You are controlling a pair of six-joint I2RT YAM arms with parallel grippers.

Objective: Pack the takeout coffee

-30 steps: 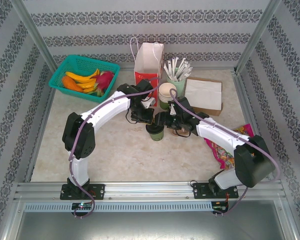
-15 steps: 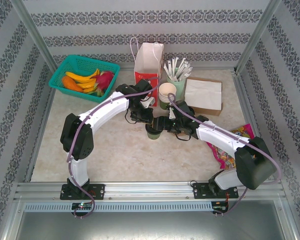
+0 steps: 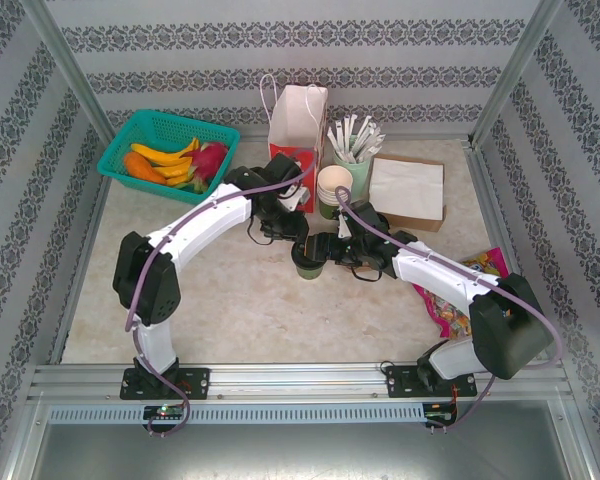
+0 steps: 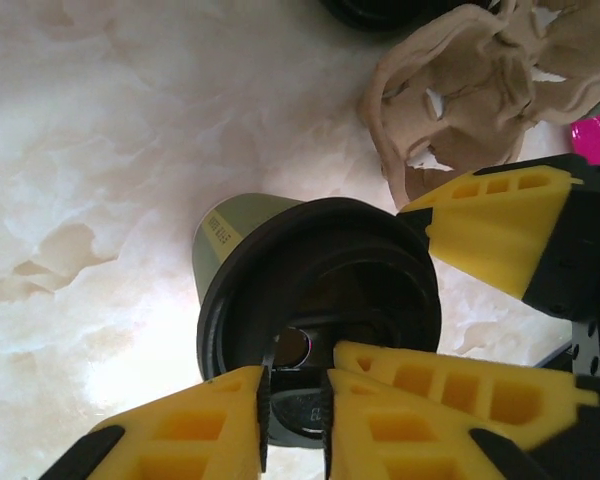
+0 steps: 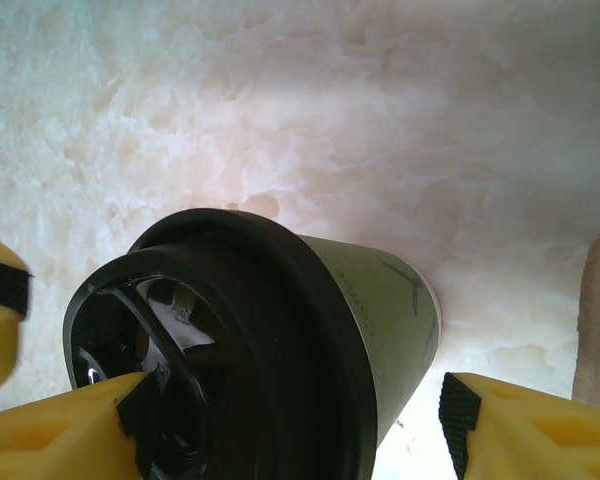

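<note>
The takeout coffee (image 3: 308,260), a green paper cup under a black lid (image 4: 320,290), stands upright on the marble table. My left gripper (image 4: 295,410) hovers at the lid's back edge. Its jaws are a little apart, with the lid's rim showing in the narrow gap. My right gripper (image 5: 295,420) is wide open and straddles the cup (image 5: 380,310). One pad (image 5: 130,400) lies against the lid, the other pad (image 5: 458,415) stands clear of the cup's side. From above, the left gripper (image 3: 292,235) and right gripper (image 3: 325,250) meet over the cup.
A brown cardboard cup carrier (image 4: 470,80) lies just right of the cup. A red and white paper bag (image 3: 298,130), a stack of cups (image 3: 333,188), the holder of white sticks (image 3: 352,150) and napkins (image 3: 407,190) stand at the back. A fruit basket (image 3: 165,155) is back left.
My left jaws have parted slightly at the lid and the left arm has drawn back a little. My right gripper has widened a little.
</note>
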